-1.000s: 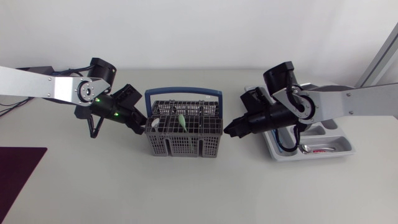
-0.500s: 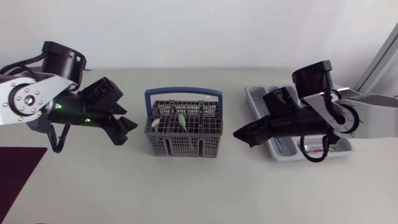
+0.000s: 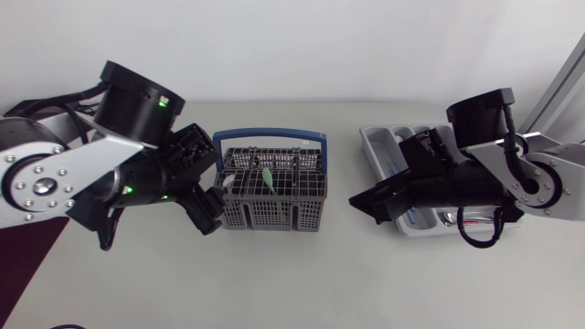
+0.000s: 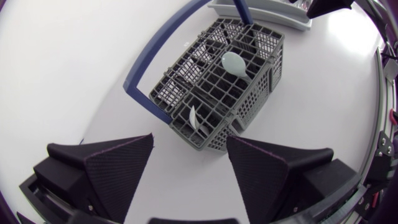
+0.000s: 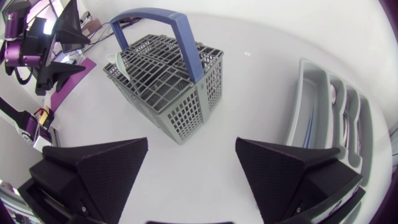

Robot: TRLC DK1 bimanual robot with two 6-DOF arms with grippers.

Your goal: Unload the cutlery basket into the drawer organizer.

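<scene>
The grey cutlery basket [image 3: 271, 194] with a blue handle stands mid-table. A pale green spoon [image 3: 267, 176] and a white utensil [image 3: 228, 181] stick up in it. My left gripper [image 3: 208, 212] hovers open at the basket's left side. In the left wrist view the basket [image 4: 217, 81] and green spoon [image 4: 235, 63] lie ahead of the wide-open left gripper [image 4: 189, 168], which holds nothing. My right gripper [image 3: 367, 208] is open between the basket and the grey drawer organizer [image 3: 377, 144]. The right wrist view shows the right gripper [image 5: 191, 171] empty, with the basket [image 5: 168, 87] ahead and the organizer [image 5: 311, 106] beside it.
A dark purple mat [image 3: 23, 251] lies at the table's left front corner. Some cutlery rests in the organizer's compartments [image 5: 348, 109]. My right arm covers much of the organizer in the head view. Bare tabletop runs along the front of the basket.
Both grippers were shut against the basket's sides one second ago; both have opened. The arms drew away from the basket and rose; the left gripper is back near the basket's left side.
</scene>
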